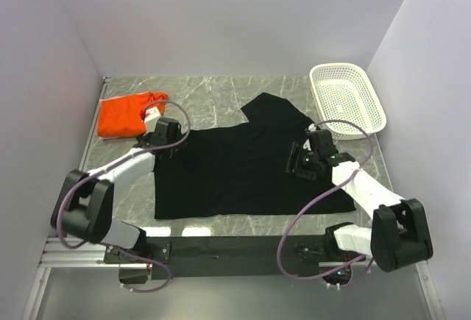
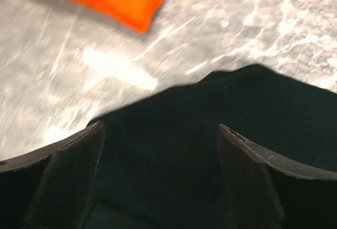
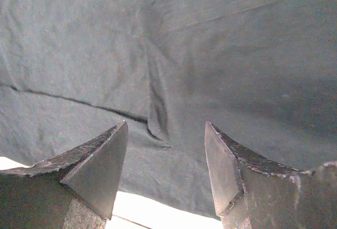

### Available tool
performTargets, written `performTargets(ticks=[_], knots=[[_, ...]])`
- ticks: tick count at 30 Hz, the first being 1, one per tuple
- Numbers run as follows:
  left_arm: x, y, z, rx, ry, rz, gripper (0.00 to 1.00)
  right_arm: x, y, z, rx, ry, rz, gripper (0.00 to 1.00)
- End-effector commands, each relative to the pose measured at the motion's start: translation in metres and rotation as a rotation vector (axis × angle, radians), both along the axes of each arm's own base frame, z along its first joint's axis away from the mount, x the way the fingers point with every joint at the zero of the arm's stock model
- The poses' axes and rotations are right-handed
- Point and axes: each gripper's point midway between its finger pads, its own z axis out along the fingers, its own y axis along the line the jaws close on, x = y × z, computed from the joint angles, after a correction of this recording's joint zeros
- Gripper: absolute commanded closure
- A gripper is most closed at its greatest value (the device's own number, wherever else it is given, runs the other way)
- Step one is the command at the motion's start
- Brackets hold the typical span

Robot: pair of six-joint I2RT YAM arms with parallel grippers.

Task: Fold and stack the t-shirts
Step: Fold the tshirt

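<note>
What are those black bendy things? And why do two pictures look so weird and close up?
Those are a robot's left arm and right arm. One picture looks down from above. The other two come from small cameras on the wrists, so you see the fingers close up. On the grey table lie a spread-out black t-shirt, an orange t-shirt at the far left, and a white basket at the far right. The left gripper and right gripper are both open over the black t-shirt, holding nothing.
</note>
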Motion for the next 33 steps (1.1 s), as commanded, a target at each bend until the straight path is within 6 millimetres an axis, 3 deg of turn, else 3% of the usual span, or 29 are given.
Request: performTargets(ticks=[1,5,12,21,24,25,27,33], knots=[[0.043,-0.012,0.029,0.011,-0.11,-0.063,0.08,0.014,0.015,0.008,0.008,-0.057,0.032,0.33],[0.059,-0.012,0.018,0.026,-0.08,-0.07,0.11,0.011,0.024,0.006,0.014,-0.05,0.061,0.33],[0.066,-0.02,-0.022,0.02,0.024,-0.105,0.22,0.01,0.027,0.009,0.003,-0.057,0.076,0.33],[0.07,-0.028,-0.04,0.014,0.072,-0.136,0.39,0.006,0.027,0.008,0.002,-0.054,0.08,0.33],[0.071,-0.027,-0.04,0.014,0.073,-0.13,0.63,0.005,0.027,0.006,-0.002,-0.054,0.08,0.33],[0.069,-0.027,-0.04,0.015,0.072,-0.13,0.82,0.004,0.026,0.004,-0.005,-0.05,0.077,0.33],[0.068,-0.026,-0.035,0.013,0.057,-0.13,1.0,0.004,0.026,0.004,-0.005,-0.051,0.077,0.33],[0.061,-0.029,-0.014,0.027,0.006,-0.13,1.0,0.004,0.028,-0.001,-0.007,-0.038,0.085,0.33]])
